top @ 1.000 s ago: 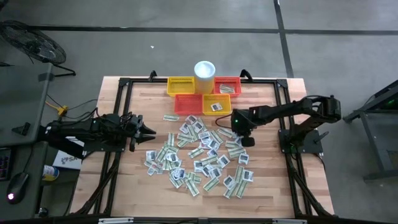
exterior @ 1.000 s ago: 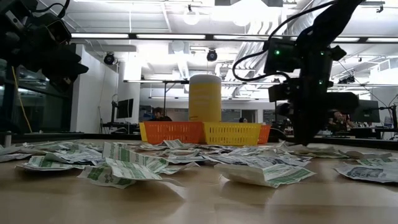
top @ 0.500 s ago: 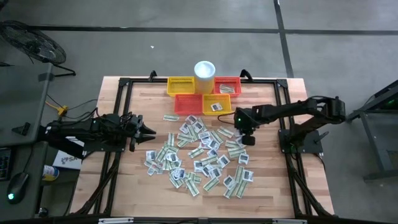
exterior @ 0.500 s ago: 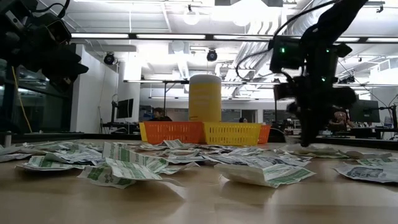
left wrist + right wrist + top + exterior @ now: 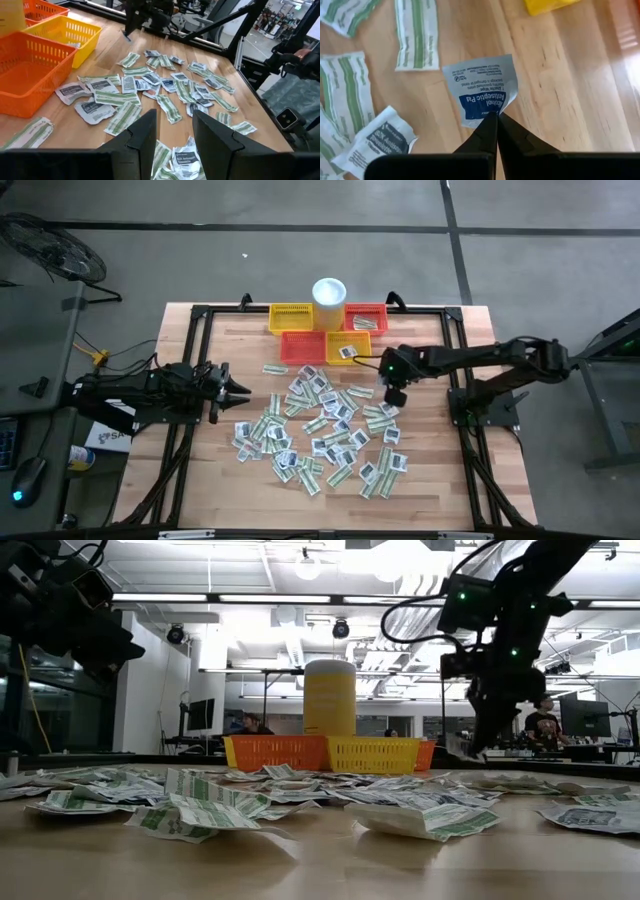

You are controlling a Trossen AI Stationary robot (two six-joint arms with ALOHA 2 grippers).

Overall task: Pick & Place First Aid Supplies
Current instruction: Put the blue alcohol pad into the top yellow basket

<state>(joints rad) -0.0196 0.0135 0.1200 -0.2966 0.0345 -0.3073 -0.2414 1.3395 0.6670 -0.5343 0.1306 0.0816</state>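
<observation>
The first aid supplies (image 5: 320, 425) lie scattered as many small flat sachets over the middle of the table. My right gripper (image 5: 395, 394) hangs above the heap's far right side, pointing steeply down, shut on one white sachet with a blue label (image 5: 481, 87). My left gripper (image 5: 240, 390) waits at the table's left side, above the wood. It points level toward the heap, and its fingers stand open (image 5: 174, 137) with nothing between them. In the low view the right gripper (image 5: 484, 745) stands above the sachets. My right gripper pinches the blue-labelled sachet between its two fingertips (image 5: 492, 131), at the edge beside the blue label (image 5: 487, 111). The fingers come from above, slanting down. The sachet reaches out past the fingertips, flat and clear of the table.
Four mesh baskets stand at the far edge: yellow (image 5: 291, 317), red-orange (image 5: 366, 318), orange (image 5: 303, 346) and yellow (image 5: 347, 347), two with sachets inside. A tall yellow canister with a white lid (image 5: 329, 291) stands behind them. Bare wood lies to the right of the heap (image 5: 430, 430).
My right gripper has risen from the heap and drifted a little toward the far right, rolling its wrist. The blue-labelled sachet has gone up with it.
</observation>
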